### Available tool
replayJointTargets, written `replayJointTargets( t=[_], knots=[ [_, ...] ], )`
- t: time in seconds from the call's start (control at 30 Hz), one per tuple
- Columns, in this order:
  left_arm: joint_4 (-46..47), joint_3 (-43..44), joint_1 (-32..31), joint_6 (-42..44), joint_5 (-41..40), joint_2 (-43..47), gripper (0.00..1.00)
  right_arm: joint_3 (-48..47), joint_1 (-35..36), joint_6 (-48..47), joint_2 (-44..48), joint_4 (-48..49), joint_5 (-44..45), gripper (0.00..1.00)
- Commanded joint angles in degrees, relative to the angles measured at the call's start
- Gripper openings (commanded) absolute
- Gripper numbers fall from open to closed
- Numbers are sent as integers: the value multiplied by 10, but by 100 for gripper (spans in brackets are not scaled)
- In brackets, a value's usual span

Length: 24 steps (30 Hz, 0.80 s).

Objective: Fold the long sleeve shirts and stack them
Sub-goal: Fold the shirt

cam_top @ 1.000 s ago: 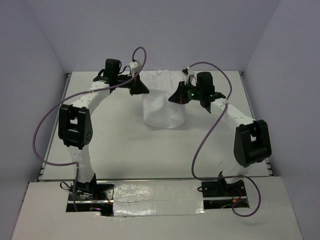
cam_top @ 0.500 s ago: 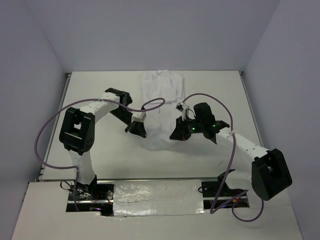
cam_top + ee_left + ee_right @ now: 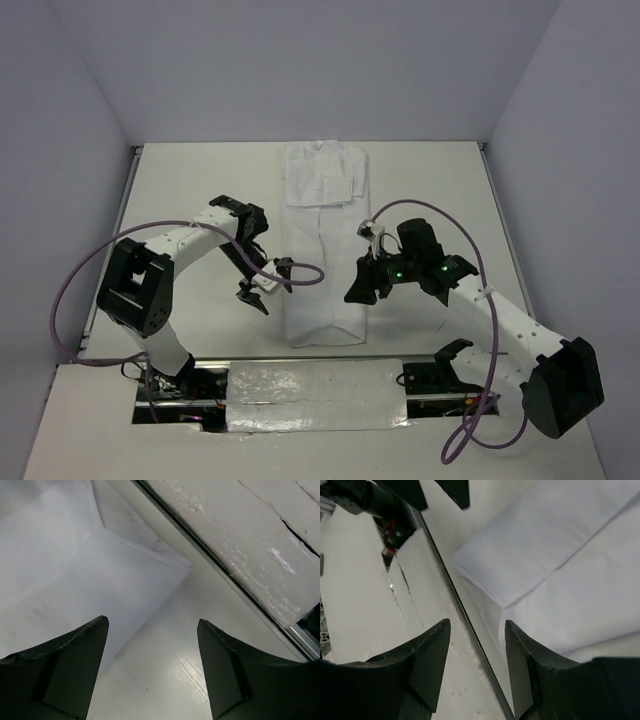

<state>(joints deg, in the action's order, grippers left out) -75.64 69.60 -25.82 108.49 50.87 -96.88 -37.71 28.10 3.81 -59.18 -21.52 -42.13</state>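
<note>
Both empty and open, left gripper and right gripper flank the shirt; halving it next needs corner grips.

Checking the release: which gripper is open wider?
The left gripper: the gap between its fingers is clearly broader than the right gripper's. Both are empty, beside the near end of the shirt.

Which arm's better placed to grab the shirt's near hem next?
Right, slightly. The right gripper hangs open at the shirt's edge; the left gripper, also open, sits just off the cloth over the table.
</note>
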Motion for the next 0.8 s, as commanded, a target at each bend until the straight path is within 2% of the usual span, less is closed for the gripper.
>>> replayJointTargets(
  t=[0.0, 0.03, 0.07, 0.13, 0.17, 0.2, 0.23, 0.27, 0.3, 0.37, 0.4, 0.43, 0.57, 0.6, 0.63, 0.77],
  knots=[
    [-29, -2, -12, 33, -20, 41, 84, -59, 1, -24, 23, -10, -36, 54],
    [-29, -9, -13, 31, -28, 48, 83, -63, 0, -17, 18, 9, -36, 49],
    [-27, -13, -13, 28, -34, 55, 81, -73, 1, -1, -2, 22, -33, 35],
    [18, -24, -11, -38, -32, 72, 76, -82, 2, 22, -28, 67, 6, 23],
    [56, -27, -9, -138, -29, 76, 75, -93, 2, 37, -59, 83, 29, 18],
    [146, -33, -5, -185, -37, 77, 72, -103, 2, 57, -77, 92, 67, 15],
    [179, -36, -5, -207, -45, 75, 65, -114, 1, 62, -96, 90, 80, 13],
    [195, -39, -5, -208, -54, 72, 64, -135, 2, 69, -132, 83, 92, 14],
    [198, -48, -7, -147, -60, 72, 63, -144, 1, 79, -147, 76, 99, 14],
    [199, -70, -21, -56, -101, 81, 69, -155, 1, 85, -171, 23, 125, 23],
    [223, -87, -38, -57, -110, 101, 71, -147, 2, 90, -168, 10, 137, 27],
    [284, -123, -48, -60, -116, 114, 75, -136, -1, 108, -158, -2, 164, 36],
    [399, -204, -97, -52, -147, 147, 81, -80, 0, 167, -119, 34, 210, 38],
    [402, -219, -114, -40, -153, 144, 81, -84, 0, 174, -125, 26, 226, 40],
    [399, -224, -121, -27, -159, 137, 82, -88, 0, 186, -134, 21, 237, 47],
    [430, -262, -135, -18, -154, 125, 83, -84, 25, 198, -161, 20, 262, 51]
  ],
)
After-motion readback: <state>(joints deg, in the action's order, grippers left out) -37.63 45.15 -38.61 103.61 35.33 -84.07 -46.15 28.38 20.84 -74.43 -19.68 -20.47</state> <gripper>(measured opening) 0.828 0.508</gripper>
